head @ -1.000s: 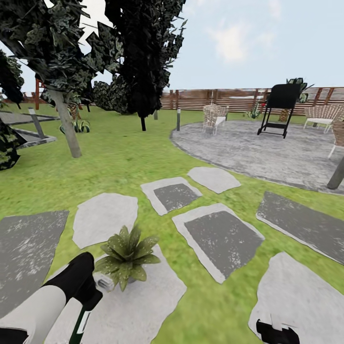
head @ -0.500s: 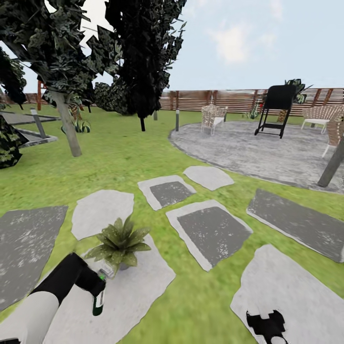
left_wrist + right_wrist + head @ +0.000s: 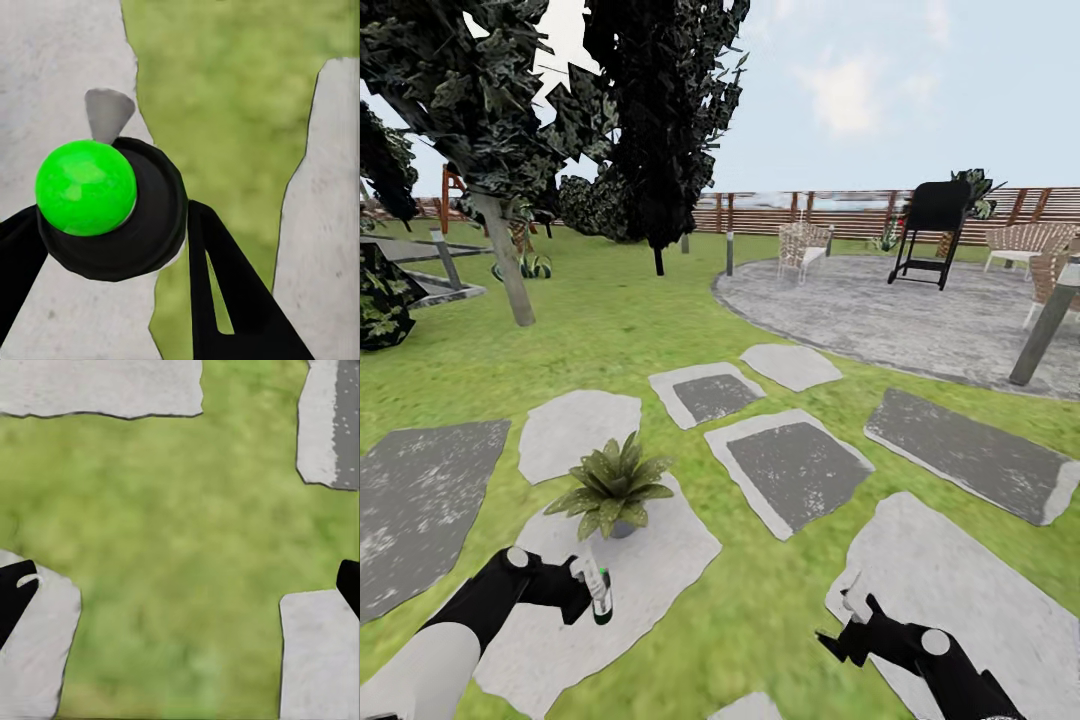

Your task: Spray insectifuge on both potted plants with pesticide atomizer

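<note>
the pesticide atomizer (image 3: 598, 592) is held in the left gripper (image 3: 582, 592), low in the head view and above a pale stepping stone (image 3: 660, 560). it stands nearly upright with a small tilt, a pale label on its side and a green end at the bottom. in the left wrist view the bottle (image 3: 112, 206) is seen from its end, a dark round body with a bright green cap, and the two black fingers (image 3: 225, 292) are closed against it on both sides. just beyond the bottle, on the same stone, one potted plant (image 3: 613, 490) stands upright in its small grey pot, near the atomizer but not touching it. the right gripper (image 3: 847, 625) hangs low over the grass beside another pale stone, its fingers spread wide apart and holding nothing; in the right wrist view the finger tips (image 3: 16, 592) sit at the two edges with lawn (image 3: 180, 555) between them. farther away are more stepping stones, the round grey patio (image 3: 900, 310) with wicker chairs (image 3: 805, 245) and a black grill (image 3: 930, 225), a brown slatted fence (image 3: 840, 210), and dark trees (image 3: 660, 110).
</note>
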Robot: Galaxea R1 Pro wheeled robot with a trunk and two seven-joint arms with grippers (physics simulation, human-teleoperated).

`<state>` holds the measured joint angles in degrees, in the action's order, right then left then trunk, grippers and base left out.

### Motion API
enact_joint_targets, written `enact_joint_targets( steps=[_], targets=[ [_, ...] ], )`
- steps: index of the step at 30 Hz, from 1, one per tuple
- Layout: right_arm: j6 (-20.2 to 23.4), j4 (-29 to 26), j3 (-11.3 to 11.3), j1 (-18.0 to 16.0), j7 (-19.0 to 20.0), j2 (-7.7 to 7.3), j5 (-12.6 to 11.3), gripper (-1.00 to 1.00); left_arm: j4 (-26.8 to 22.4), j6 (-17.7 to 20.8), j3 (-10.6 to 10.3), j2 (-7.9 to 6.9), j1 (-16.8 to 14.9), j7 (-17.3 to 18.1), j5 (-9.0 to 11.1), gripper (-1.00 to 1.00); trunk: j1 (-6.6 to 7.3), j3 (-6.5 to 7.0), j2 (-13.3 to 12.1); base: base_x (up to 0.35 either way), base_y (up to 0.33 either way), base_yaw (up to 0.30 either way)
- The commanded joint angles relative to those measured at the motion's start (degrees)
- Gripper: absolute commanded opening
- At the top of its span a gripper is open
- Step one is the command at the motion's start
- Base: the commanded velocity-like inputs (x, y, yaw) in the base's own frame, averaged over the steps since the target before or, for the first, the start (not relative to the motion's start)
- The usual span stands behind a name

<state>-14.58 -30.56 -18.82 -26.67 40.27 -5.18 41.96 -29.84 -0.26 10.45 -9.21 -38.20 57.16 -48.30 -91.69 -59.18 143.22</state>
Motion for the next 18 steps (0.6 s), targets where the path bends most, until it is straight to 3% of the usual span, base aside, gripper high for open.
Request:
enact_joint_targets(
  steps=[1,3,5,8,9,12,15,18],
  targets=[
    [-0.42,-1.17,0.82,-0.11,2.0,0.07,0.89,1.0,-0.05,-0.37,0.25,0.06,-0.03,0.45,-0.66,-1.0,0.02,-0.05,0.02,-0.016,0.0,0.0],
    [-0.44,-1.78,3.32,-0.13,3.03,0.08,0.93,1.0,-0.05,-0.46,0.21,0.02,-0.03,0.48,-0.83,-1.0,0.02,-0.05,0.02,-0.008,0.0,0.0],
    [-0.47,-2.12,7.5,-0.14,3.6,0.08,0.9,1.0,-0.05,-0.48,0.14,-0.01,-0.03,0.49,-1.05,-1.0,0.02,-0.05,0.02,-0.002,0.0,0.0],
    [-0.41,-2.33,9.36,-0.14,3.79,0.89,0.89,1.0,-0.05,-0.42,-0.69,-0.02,-0.03,0.5,-1.22,-1.0,0.02,-0.05,0.02,0.0,0.0,0.0],
    [-0.36,-2.36,9.53,-0.14,3.81,1.64,0.94,-1.0,-0.05,-0.4,-1.32,-0.02,-0.03,0.5,-1.24,-1.0,0.02,-0.05,0.02,0.0,0.0,0.0],
    [-0.39,-2.44,9.8,-0.14,3.79,3.37,1.01,-1.0,-0.05,-0.3,-4.55,0.01,-0.03,0.5,-1.14,-1.0,0.02,-0.05,0.02,0.0,0.0,0.0],
    [-0.23,-3.51,9.91,-0.14,3.84,5.03,1.1,-1.0,-0.05,-0.27,-5.76,0.27,-0.03,0.5,-1.1,-1.0,0.02,-0.05,0.02,0.0,0.0,0.0],
    [-0.19,-4.13,9.98,-0.15,3.92,7.73,1.29,-1.0,-0.05,-0.16,-7.57,1.6,-0.11,0.72,-1.1,-1.0,0.02,-0.05,0.02,0.0,0.0,0.0]
  ],
)
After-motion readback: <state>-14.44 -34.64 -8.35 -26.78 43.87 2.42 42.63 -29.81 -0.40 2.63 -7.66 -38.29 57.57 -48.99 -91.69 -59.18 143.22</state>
